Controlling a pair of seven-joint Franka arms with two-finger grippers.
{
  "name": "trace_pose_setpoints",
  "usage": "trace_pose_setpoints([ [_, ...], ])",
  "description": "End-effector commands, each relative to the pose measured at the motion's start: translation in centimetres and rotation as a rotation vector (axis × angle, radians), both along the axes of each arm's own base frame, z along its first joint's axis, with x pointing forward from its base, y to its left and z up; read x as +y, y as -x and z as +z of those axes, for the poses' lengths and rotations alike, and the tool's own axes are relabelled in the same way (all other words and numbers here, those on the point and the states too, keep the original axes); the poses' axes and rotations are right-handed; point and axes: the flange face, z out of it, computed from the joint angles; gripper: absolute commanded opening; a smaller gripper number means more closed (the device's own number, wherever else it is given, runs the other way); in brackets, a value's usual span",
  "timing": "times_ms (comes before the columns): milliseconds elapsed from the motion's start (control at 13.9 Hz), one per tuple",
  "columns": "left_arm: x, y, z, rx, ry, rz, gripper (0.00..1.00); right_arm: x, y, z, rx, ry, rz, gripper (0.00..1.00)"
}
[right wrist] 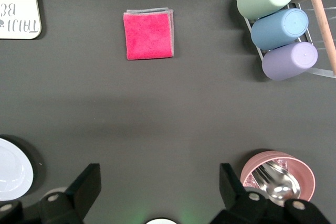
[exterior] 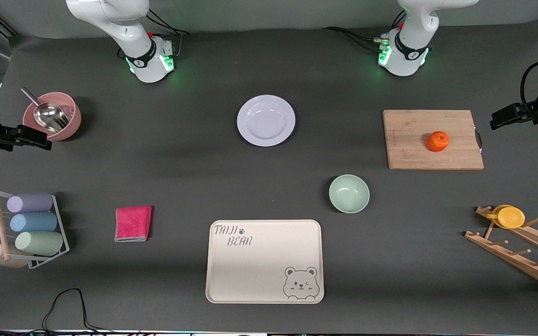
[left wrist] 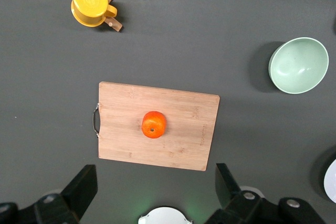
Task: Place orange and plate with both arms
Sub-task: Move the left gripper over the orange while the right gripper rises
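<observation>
On the dark counter [exterior: 157, 158], a bright orange [exterior: 437, 141] is sitting on a board [exterior: 409, 140], the glossy white plate [exterior: 266, 120] lying apart, while both end effectors, left [left wrist: 155, 192] and right [right wrist: 157, 192], are hanging open above.

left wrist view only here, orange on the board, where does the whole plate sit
observer: the plate lies on the table about midway between the arms' ends, farther from the front camera than the green bowl.
operator: anything to set it on
observer: a cream bear-print tray lies nearer to the front camera than the plate.
operator: and the right gripper
observer: the right gripper hangs open over the table beside a pink bowl at the right arm's end.
</observation>
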Motion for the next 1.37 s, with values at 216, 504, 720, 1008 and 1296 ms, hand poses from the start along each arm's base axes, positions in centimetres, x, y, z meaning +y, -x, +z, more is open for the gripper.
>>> trace_pose_setpoints([
  [216,0.4,-0.5,1.3,-0.007,-0.001,0.012,1.0,0.1,0.8,0.5,0.004,0.016,-0.023,1.0],
  [504,0.7,-1.3,-0.1,0.02,-0.008,0.017,1.0,0.2,0.9,0.5,0.004,0.011,-0.022,1.0],
  [720,2.1,-1.1,0.9,0.002,0.001,0.028,1.0,1.3,2.4,0.8,0.007,0.008,-0.022,1.0],
  [1008,2.7,-0.8,0.4,0.04,0.001,0.056,1.0,4.9,7.7,1.9,-0.027,0.01,-0.065,1.0],
  [1296,4.5,-0.7,-3.0,0.062,0.002,0.07,1.0,10.5,13.0,1.1,-0.078,-0.017,-0.125,1.0],
])
